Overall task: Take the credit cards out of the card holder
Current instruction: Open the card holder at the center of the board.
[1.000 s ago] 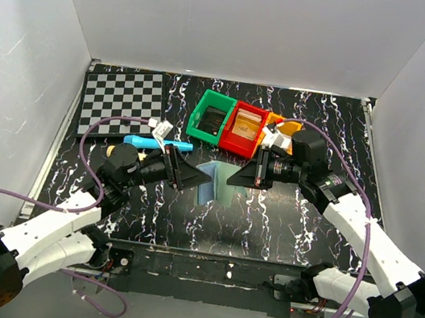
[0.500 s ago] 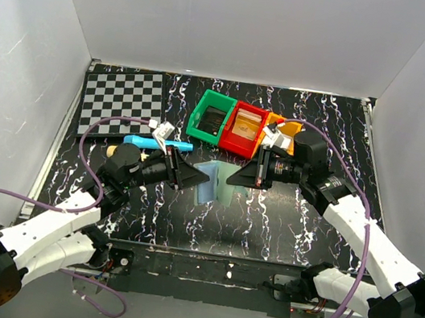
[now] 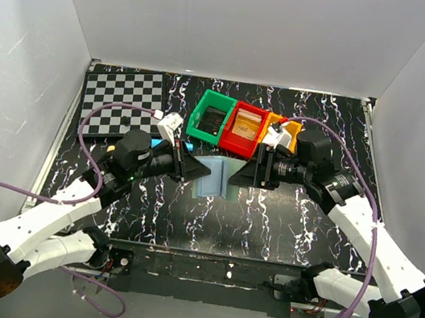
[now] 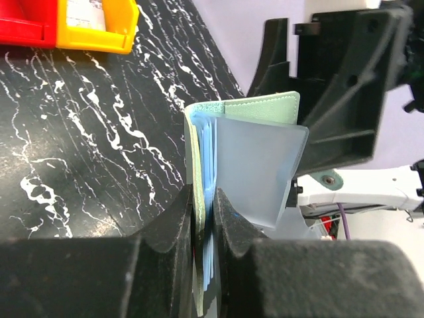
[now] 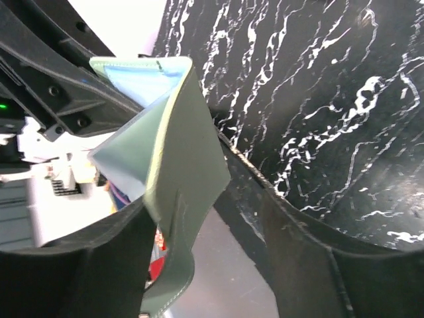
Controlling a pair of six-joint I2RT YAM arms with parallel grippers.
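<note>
Table [image 3: 284,220]: black, white-veined, walled in white on three sides; two arms bolted at its near edge, left arm [image 3: 48,217] and right arm [image 3: 378,244], both reaching in toward the middle.

Checkerboard [image 3: 120,99]: lies flat in the far left corner.

Bins: three in a row at the far edge, touching side by side; green bin [image 3: 196,120] leftmost, red bin [image 3: 234,150] in the middle, orange bin [image 3: 274,122] on the right, partly hidden by the right wrist.

Holder [image 3: 214,174]: over the middle of the table, just nearer than the bins, between the two pincers; partly open, grey-green cover outward, pale-blue glossy panel inward; the left wrist view shows layered pale-blue leaves at the fold [image 4: 258,165]; whether cards sit in them cannot be told.

Left gripper [image 3: 194,171]: fingers drawn together and clamped on the holder's left edge, one on each side of the leaves [image 4: 205,205].

Right gripper [image 3: 241,174]: jaws spread wide; the holder's cover [image 5: 185,152] stands between them, a clear gap to one finger; contact with the other cannot be told.
</note>
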